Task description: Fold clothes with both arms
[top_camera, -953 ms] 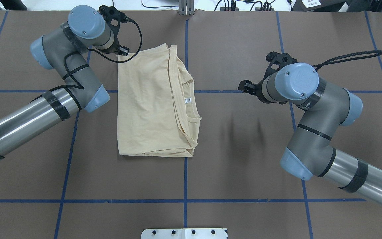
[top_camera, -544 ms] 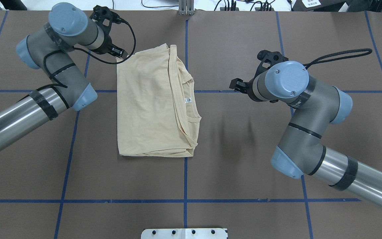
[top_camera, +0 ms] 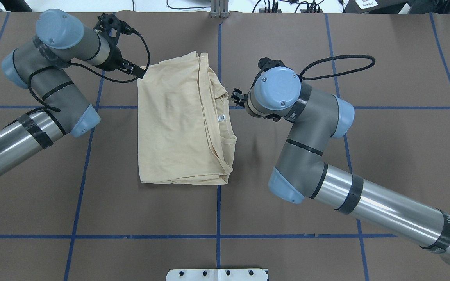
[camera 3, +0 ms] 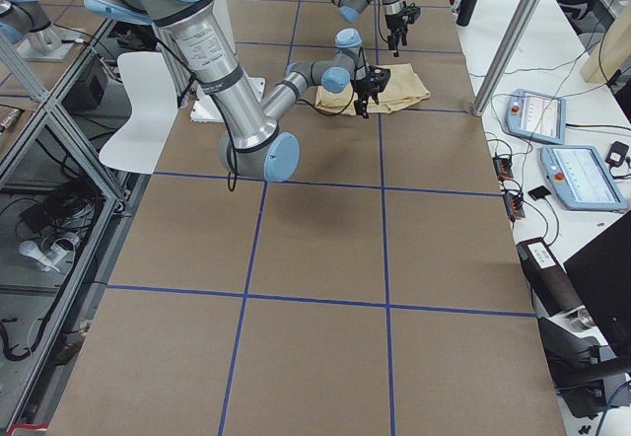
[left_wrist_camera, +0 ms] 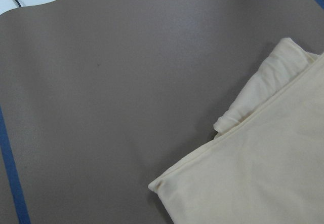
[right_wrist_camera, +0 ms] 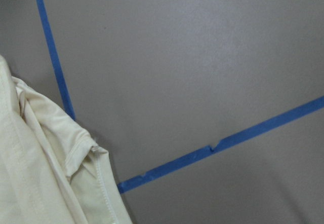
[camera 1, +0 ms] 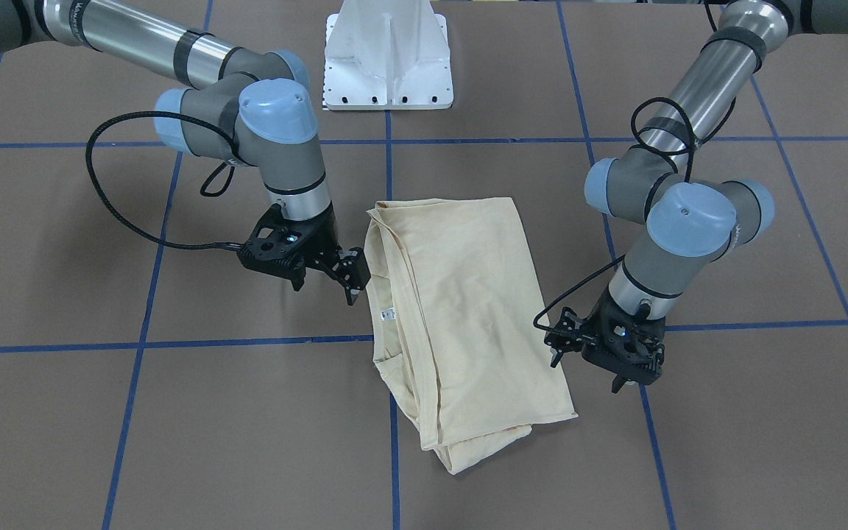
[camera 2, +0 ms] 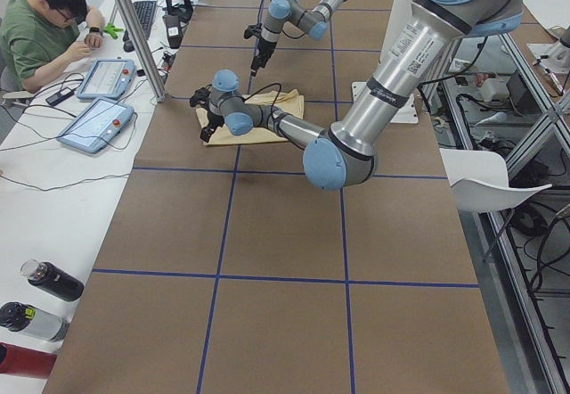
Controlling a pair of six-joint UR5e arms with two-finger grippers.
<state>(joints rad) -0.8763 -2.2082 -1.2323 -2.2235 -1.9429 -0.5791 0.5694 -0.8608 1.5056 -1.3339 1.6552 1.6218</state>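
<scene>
The cream-yellow shirt lies folded in a rough rectangle mid-table, its neck opening and small white tag along its right edge. It also shows in the front-facing view. No print shows. My left gripper is open and empty just off the shirt's far left corner, also seen in the front-facing view. My right gripper is open and empty beside the neck edge, mostly hidden under its wrist in the overhead view. The wrist views show only shirt edges, no fingers.
The brown table carries a grid of blue tape lines. The white pedestal base stands at the robot's edge. An operator sits with tablets along the far side; bottles lie there too.
My right arm has swung left across the table, bringing its gripper up to the shirt's neck edge. My left arm has drawn back leftward, its gripper shifting slightly along the shirt's far left corner.
</scene>
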